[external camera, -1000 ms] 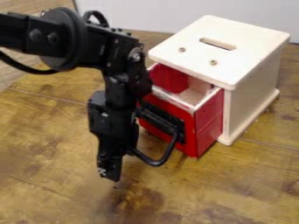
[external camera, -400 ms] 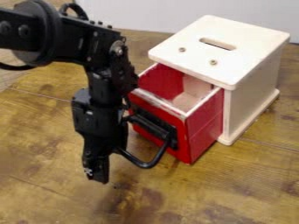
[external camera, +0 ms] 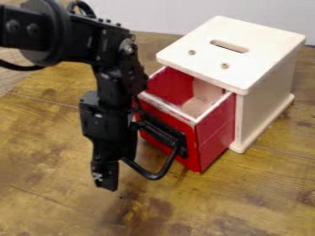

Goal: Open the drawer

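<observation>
The red drawer (external camera: 212,124) stands pulled partway out of the cream-white cube casing (external camera: 264,69), and its red inside shows at the top. Its red front panel carries a large black loop handle (external camera: 150,173) that reaches toward the lower left. My black gripper (external camera: 107,177) points straight down at the left end of that loop, touching it or very close to it. The fingers read as one dark mass, so their spacing does not show.
The cube has a slot (external camera: 229,43) on its top and sits at the right of a worn wooden table (external camera: 50,129). My bulky black arm (external camera: 74,41) comes in from the upper left, above the table.
The drawer has slid further out to the left, and my gripper has moved left with the handle. In the last half second it shifted only slightly.
</observation>
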`<control>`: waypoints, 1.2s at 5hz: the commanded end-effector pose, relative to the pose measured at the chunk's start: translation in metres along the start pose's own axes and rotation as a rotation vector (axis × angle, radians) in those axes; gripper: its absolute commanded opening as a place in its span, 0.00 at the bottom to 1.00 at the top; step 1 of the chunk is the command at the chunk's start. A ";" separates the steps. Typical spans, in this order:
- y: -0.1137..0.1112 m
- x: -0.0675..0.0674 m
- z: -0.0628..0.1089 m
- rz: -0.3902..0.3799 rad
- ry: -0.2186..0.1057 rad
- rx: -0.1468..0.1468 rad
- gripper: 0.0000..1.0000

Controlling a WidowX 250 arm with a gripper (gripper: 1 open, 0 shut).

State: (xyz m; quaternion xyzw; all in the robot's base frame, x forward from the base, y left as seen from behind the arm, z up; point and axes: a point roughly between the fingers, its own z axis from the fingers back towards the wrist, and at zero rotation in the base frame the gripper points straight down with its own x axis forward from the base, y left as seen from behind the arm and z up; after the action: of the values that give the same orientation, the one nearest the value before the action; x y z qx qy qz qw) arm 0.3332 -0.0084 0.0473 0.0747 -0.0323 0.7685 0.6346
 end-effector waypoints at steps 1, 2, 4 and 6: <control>-0.024 0.033 0.002 0.105 0.024 -0.058 1.00; -0.024 0.030 0.000 0.121 0.031 -0.057 1.00; -0.032 0.036 0.000 -0.059 0.043 -0.083 1.00; -0.028 0.045 0.006 -0.122 0.052 -0.091 1.00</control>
State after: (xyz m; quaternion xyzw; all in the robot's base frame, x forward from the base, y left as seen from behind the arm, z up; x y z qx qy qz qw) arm 0.3390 -0.0058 0.0498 0.0552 -0.0129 0.7166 0.6952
